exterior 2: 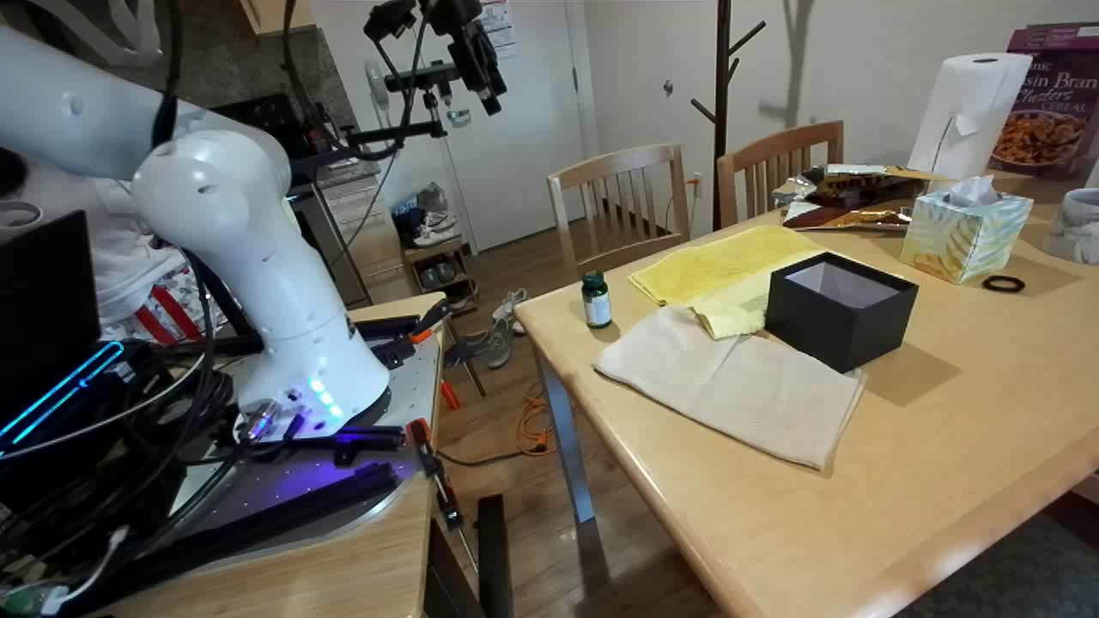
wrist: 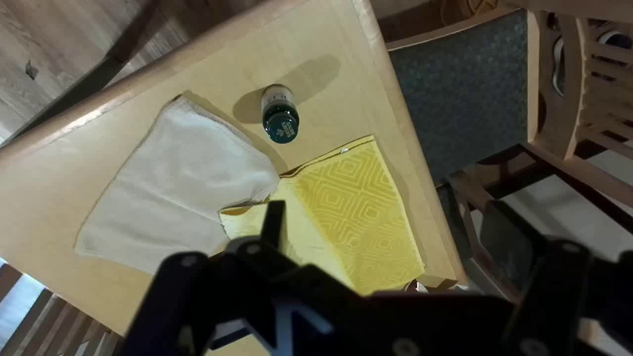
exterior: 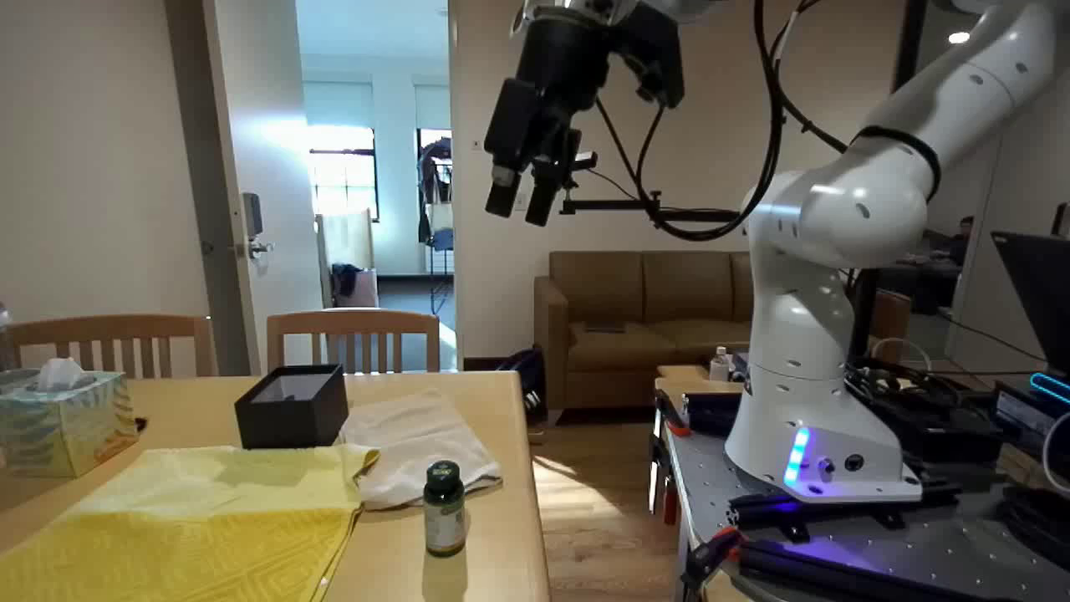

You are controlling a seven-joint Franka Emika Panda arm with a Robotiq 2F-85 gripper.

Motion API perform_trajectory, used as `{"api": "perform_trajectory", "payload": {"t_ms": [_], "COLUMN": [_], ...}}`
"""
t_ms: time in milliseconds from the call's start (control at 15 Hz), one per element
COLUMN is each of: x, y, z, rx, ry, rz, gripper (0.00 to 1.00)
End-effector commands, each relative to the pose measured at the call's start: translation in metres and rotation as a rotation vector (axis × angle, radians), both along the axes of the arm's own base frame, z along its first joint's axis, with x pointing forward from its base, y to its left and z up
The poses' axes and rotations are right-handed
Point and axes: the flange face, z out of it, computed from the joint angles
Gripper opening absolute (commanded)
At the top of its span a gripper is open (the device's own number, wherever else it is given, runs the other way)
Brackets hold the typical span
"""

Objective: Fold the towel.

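Tissue box (exterior: 71,426): at the left end of an exterior view, it is standing on the wooden table (exterior: 501,552), and one white tissue is sticking out from its top.
Wooden chairs (exterior: 351,321): two of them are standing behind the table, and their backs are showing above its far edge.
Yellow towel (exterior: 184,535): it is lying on the table, in front of the black box (exterior: 292,410); the part nearer to this box is looking paler, and one corner is resting over the white cloth (exterior: 418,443). Along one edge, in the wrist view, more than one layer is showing.
Door (exterior: 259,167): it is standing ajar, and a bright window (exterior: 343,180) is appearing beyond it.
Black box: it is standing just beside the towel, its top side uncovered; whether they are touching, I cannot tell.
White cloth: it is lying to the right of the black box.
Dark bottle (exterior: 444,510): it is standing upright near the table edge, apart from both cloths.
Gripper (exterior: 522,201): it is hanging high above the table level, well apart from the towel; its two fingers (exterior: 502,199) are pointing down and standing wide apart.
Brown sofa (exterior: 652,334): it is standing against the wall behind.
White arm (exterior: 807,334): it is rising from its base at the right, where a blue light (exterior: 797,456) is glowing.
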Motion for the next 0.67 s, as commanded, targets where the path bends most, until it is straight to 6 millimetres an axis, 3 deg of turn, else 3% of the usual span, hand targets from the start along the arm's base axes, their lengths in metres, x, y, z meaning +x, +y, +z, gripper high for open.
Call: {"api": "perform_trajectory", "payload": {"t_ms": [0, 467, 600], "x": [0.0001, 0.0001, -0.0015], "y": [-0.0001, -0.0001, -0.0001], "z": [0.0008, 0.0008, 0.0022], "rx": [0.000, -0.001, -0.098], "ry": [0.001, 0.001, -0.060], "rz": [0.000, 0.000, 0.044], "gripper": [1.00, 1.00, 1.00]}}
